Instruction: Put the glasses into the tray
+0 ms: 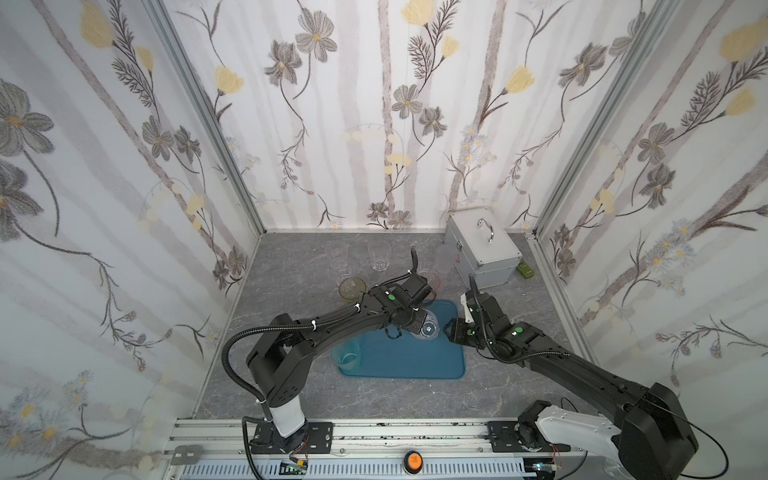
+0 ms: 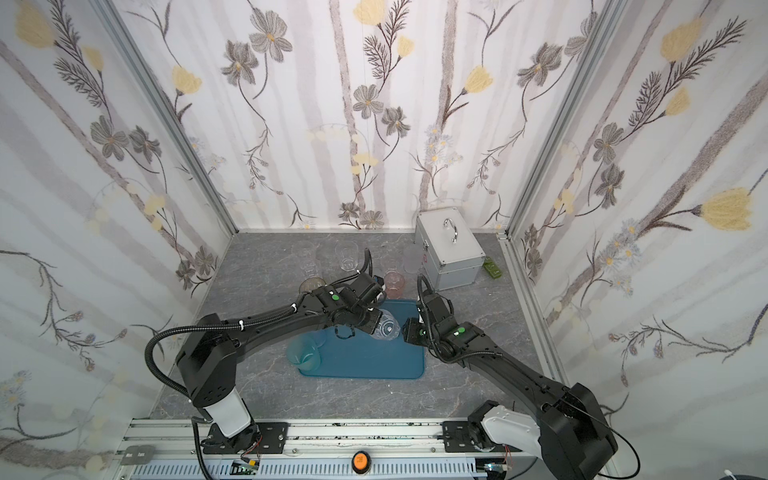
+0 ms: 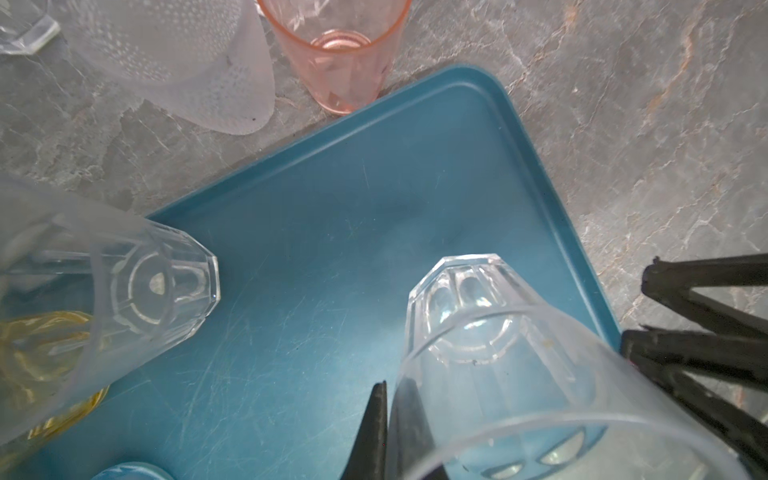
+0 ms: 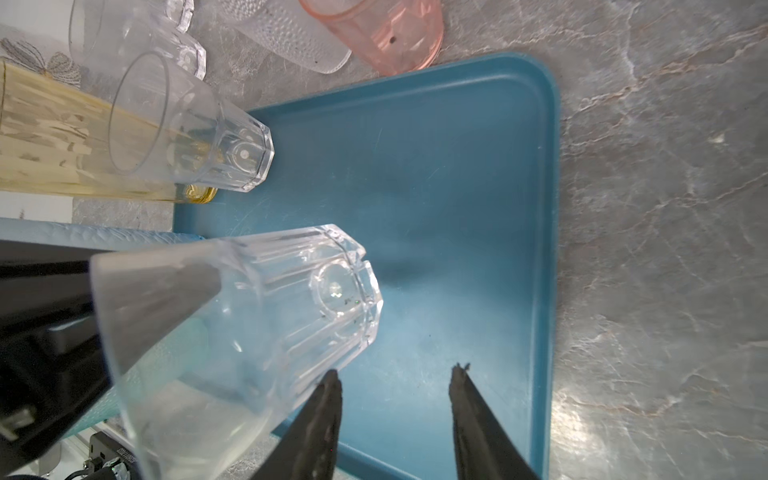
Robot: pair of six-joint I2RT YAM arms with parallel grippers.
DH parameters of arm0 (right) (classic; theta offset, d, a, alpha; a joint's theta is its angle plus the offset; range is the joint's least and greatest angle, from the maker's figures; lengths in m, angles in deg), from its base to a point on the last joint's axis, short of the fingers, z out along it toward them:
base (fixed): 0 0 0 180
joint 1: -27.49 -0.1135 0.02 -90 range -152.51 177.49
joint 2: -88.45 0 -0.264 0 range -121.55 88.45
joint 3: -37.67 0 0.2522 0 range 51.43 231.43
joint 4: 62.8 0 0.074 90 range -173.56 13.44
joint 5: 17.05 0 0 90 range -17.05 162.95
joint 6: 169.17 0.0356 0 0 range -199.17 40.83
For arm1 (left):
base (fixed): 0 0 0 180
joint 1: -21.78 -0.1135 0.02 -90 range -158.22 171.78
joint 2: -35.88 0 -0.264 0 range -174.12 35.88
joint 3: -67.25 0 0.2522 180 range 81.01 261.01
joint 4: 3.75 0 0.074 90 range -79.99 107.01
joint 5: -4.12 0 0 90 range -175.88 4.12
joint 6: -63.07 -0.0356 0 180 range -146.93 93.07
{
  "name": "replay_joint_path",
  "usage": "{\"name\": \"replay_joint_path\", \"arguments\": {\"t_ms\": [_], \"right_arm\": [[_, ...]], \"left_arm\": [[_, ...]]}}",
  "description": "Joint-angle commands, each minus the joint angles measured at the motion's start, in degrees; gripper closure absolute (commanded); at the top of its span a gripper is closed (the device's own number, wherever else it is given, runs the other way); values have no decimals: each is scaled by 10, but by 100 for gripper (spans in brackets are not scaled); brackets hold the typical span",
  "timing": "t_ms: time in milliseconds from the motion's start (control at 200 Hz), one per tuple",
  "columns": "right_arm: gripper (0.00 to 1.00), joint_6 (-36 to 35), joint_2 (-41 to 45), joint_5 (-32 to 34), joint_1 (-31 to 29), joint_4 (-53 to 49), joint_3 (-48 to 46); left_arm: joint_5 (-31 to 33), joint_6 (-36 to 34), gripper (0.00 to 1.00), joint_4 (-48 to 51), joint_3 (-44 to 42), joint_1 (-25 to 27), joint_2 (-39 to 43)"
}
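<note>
**Low in the left wrist view: a rim pinch**

Left gripper (image 3: 392,386) clamps the wall of a clear faceted tumbler (image 3: 478,332) between its fingers (image 3: 374,428), so it hangs tilted, base over the flat teal-blue rectangular tray (image 3: 332,199). Right gripper (image 4: 395,372) stands half-spread, empty, apparently leaving room.

The tray (image 3: 332,199) looks scuffed matt plastic, the faceted glass (image 3: 478,332) glossy clear.
</note>
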Motion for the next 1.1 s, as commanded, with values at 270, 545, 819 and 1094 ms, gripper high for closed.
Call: {"name": "replay_joint_path", "arguments": {"t_ms": [270, 545, 819, 1094], "right_arm": [[57, 26, -66, -17, -36, 80, -3], [57, 29, -116, -22, -39, 117, -11], [57, 36, -168, -30, -64, 140, 2], [57, 50, -241, -32, -119, 146, 79]], "left_arm": [[27, -19, 96, 51, 0, -1, -29], [26, -22, 75, 67, 18, -3, -31], [25, -30, 63, 87, 51, -10, 22], [27, -58, 60, 86, 46, -103, 113]]}}
